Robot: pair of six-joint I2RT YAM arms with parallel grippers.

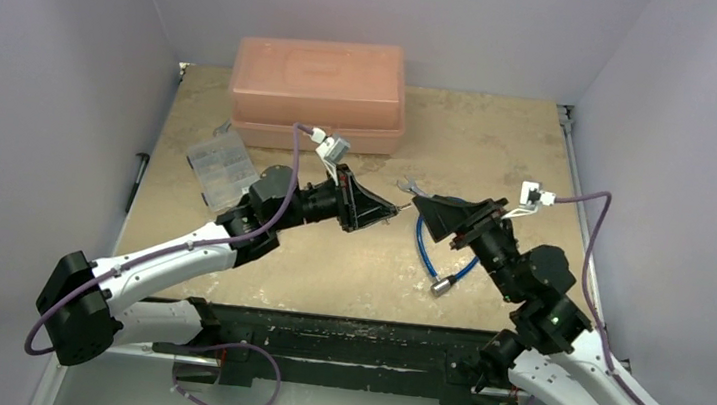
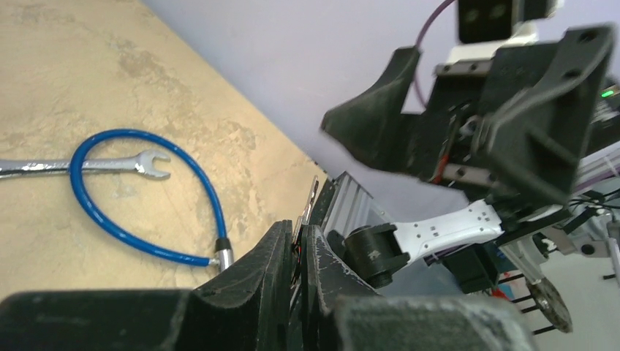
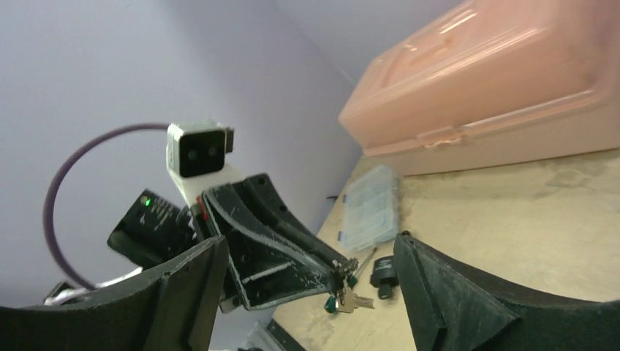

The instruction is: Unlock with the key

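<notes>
On the beige tabletop (image 1: pixel 348 262), mottled like stone and closed in by pale violet walls (image 1: pixel 46 79) on three sides, a pink plastic box (image 1: pixel 318 93) stands at the far edge. Near it, on the left, lies a small clear organiser case (image 1: pixel 217 170). On the right half, a blue cable loop (image 2: pixel 102 212) with a metal end lies over a silver wrench (image 2: pixel 124 164) with an open jaw end.

Above the middle of the table both arms meet tip to tip. The left gripper (image 1: pixel 381 208) is pressed narrow on the key (image 2: pixel 312 196). Only its thin metal blade shows, sticking out beyond the fingertips toward the other arm; the head is hidden between the fingers. The right gripper (image 1: pixel 420 205) stands just beside the blade with its fingers (image 3: pixel 446 292) wide apart and holds nothing.

Under the left gripper's tip, the right wrist view shows a small bunch of silver keys (image 3: pixel 353 298) and a small black object (image 3: pixel 380 276). Whether the bunch hangs or lies on the table I cannot tell. A scratched black bar (image 1: pixel 340 336) runs along the near edge.
</notes>
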